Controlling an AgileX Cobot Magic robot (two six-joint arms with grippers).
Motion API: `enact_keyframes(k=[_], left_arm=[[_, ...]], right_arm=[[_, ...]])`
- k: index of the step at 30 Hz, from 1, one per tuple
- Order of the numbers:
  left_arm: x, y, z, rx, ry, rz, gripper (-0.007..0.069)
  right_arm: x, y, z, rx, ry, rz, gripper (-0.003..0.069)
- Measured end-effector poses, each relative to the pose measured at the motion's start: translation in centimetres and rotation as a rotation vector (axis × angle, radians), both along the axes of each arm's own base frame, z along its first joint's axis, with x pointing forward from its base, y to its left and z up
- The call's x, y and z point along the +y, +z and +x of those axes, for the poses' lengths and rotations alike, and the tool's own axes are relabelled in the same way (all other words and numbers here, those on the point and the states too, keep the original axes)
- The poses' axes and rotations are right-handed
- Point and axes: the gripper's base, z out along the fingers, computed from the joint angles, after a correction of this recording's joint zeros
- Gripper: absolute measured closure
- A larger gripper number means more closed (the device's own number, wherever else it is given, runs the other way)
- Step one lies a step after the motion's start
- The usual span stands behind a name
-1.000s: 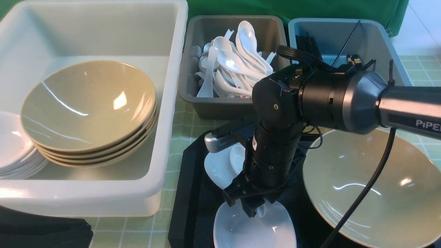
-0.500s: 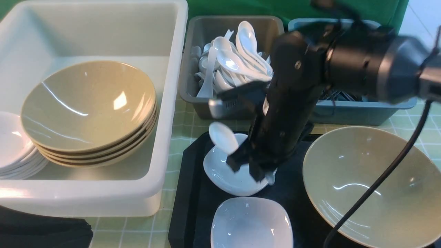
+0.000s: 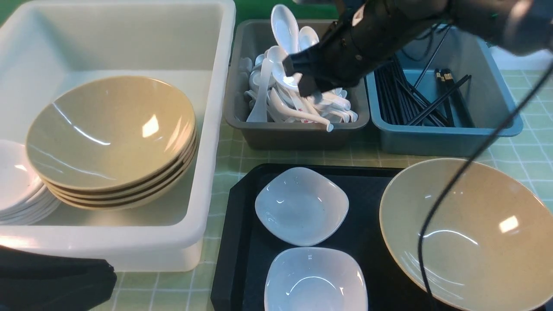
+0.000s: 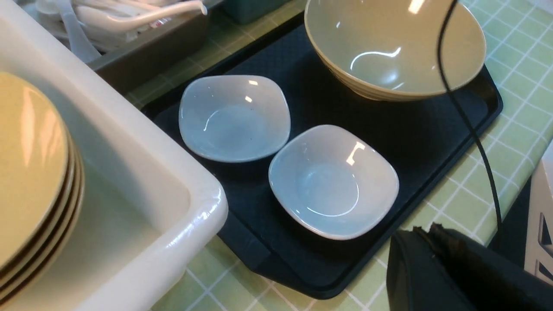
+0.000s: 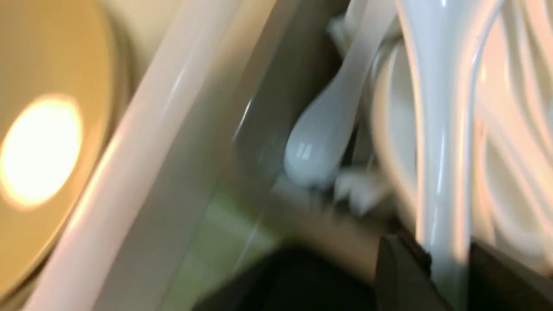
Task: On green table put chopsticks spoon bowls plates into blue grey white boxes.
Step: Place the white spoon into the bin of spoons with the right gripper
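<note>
My right gripper [image 3: 299, 82] is shut on a white spoon [image 3: 284, 26] and holds it over the grey box [image 3: 242, 125], scoop upward, above several other spoons. In the right wrist view the spoon's handle [image 5: 443, 181] runs out from between the jaws of the gripper [image 5: 447, 276]. Black chopsticks [image 3: 410, 103] lie in the blue box [image 3: 432, 138]. Tan bowls [image 3: 108, 129] are stacked in the white box [image 3: 216, 129] beside white plates [image 3: 17, 185]. My left gripper [image 4: 425, 229] is shut and empty, high over the green table [image 4: 458, 194].
A black tray [image 3: 242, 242] on the table carries two white plates, the far one [image 3: 301, 206] and the near one [image 3: 315, 280], and one tan bowl [image 3: 475, 233]. The right arm's cable [image 3: 436, 216] hangs across that bowl.
My right gripper closed on the spoon down among the plates on the tray, then rose and swung back with it over the grey box. The left arm has not moved.
</note>
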Motion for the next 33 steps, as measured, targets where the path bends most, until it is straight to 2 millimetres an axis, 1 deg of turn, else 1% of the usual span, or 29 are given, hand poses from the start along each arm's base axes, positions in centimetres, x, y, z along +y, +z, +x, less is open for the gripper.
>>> enact_keyframes(k=[1, 2, 3, 7, 9, 10, 11, 12, 13, 14, 15, 17, 19, 21, 22, 23, 24, 25, 26, 27, 28, 29, 30, 33], left_arm=[[0.0, 0.0, 0.0, 0.001, 0.001, -0.001, 0.0626], [0.0, 0.0, 0.0, 0.001, 0.001, -0.001, 0.0626], [0.0, 0.0, 0.0, 0.006, 0.005, -0.005, 0.0626], [0.0, 0.0, 0.0, 0.015, 0.013, -0.013, 0.0626], [0.0, 0.0, 0.0, 0.017, 0.014, -0.014, 0.0626], [0.0, 0.0, 0.0, 0.017, 0.014, -0.014, 0.0626], [0.0, 0.0, 0.0, 0.021, 0.012, -0.012, 0.0626], [0.0, 0.0, 0.0, 0.021, 0.012, -0.012, 0.0626], [0.0, 0.0, 0.0, 0.022, 0.011, -0.011, 0.0626], [0.0, 0.0, 0.0, 0.022, 0.011, -0.011, 0.0626], [0.0, 0.0, 0.0, 0.020, 0.013, -0.012, 0.0626], [0.0, 0.0, 0.1, 0.013, 0.022, -0.017, 0.0626], [0.1, 0.2, 0.3, -0.003, 0.058, -0.032, 0.0626], [0.2, 0.3, 0.5, -0.010, 0.085, -0.044, 0.0625], [0.4, 0.4, 0.8, -0.019, 0.122, -0.062, 0.0625], [0.4, 0.5, 0.9, -0.022, 0.142, -0.075, 0.0625], [0.5, 0.7, 1.1, -0.026, 0.180, -0.100, 0.0625], [0.5, 0.7, 1.1, -0.029, 0.182, -0.100, 0.0625], [0.6, 0.8, 1.4, -0.026, 0.216, -0.128, 0.0625], [0.6, 0.9, 1.4, -0.026, 0.221, -0.131, 0.0625], [0.6, 0.9, 1.5, -0.023, 0.232, -0.143, 0.0625], [0.5, 0.9, 2.0, -0.010, 0.251, -0.162, 0.0625], [0.4, 0.9, 2.4, 0.002, 0.261, -0.173, 0.0625], [-0.3, 0.8, 4.1, 0.060, 0.273, -0.224, 0.0624]], right_arm=[[0.1, -0.8, 0.7, 0.002, -0.008, 0.000, 0.0512], [0.0, -0.9, 0.9, -0.001, -0.011, 0.002, 0.0512], [0.1, -2.5, 2.2, 0.011, -0.025, -0.002, 0.0512], [0.1, -3.9, 3.3, 0.019, -0.033, -0.009, 0.0502], [0.1, -4.0, 3.4, 0.015, -0.028, -0.011, 0.0489], [0.2, -3.9, 3.4, 0.008, -0.025, -0.011, 0.0473], [0.2, -3.6, 3.4, -0.003, -0.022, -0.009, 0.0437], [0.2, -3.5, 3.4, -0.008, -0.022, -0.007, 0.0425], [0.1, -3.2, 3.4, -0.014, -0.022, -0.004, 0.0372], [0.1, -3.1, 3.4, -0.015, -0.021, -0.004, 0.0365], [0.0, -2.6, 3.2, -0.015, -0.018, -0.004, 0.0305], [-0.2, -1.9, 2.8, -0.009, -0.011, -0.008, 0.0260], [-0.8, -0.2, 2.0, -0.004, 0.011, -0.020, 0.0220], [-1.2, 0.9, 1.3, -0.007, 0.040, -0.039, 0.0209], [-1.7, 2.5, 0.3, -0.012, 0.078, -0.063, 0.0202], [-2.0, 3.4, -0.4, -0.018, 0.110, -0.083, 0.0202], [-2.6, 5.1, -1.7, -0.020, 0.146, -0.102, 0.0200], [-2.6, 5.4, -1.9, -0.020, 0.150, -0.103, 0.0200], [-3.2, 7.5, -3.8, -0.032, 0.181, -0.112, 0.0200], [-3.2, 7.7, -4.0, -0.034, 0.185, -0.112, 0.0200], [-3.3, 8.5, -4.9, -0.045, 0.203, -0.117, 0.0200], [-3.2, 9.6, -6.7, -0.064, 0.237, -0.122, 0.0200], [-3.1, 10.3, -7.9, -0.077, 0.261, -0.122, 0.0200], [-3.1, 11.5, -11.9, -0.108, 0.336, -0.125, 0.0200]])
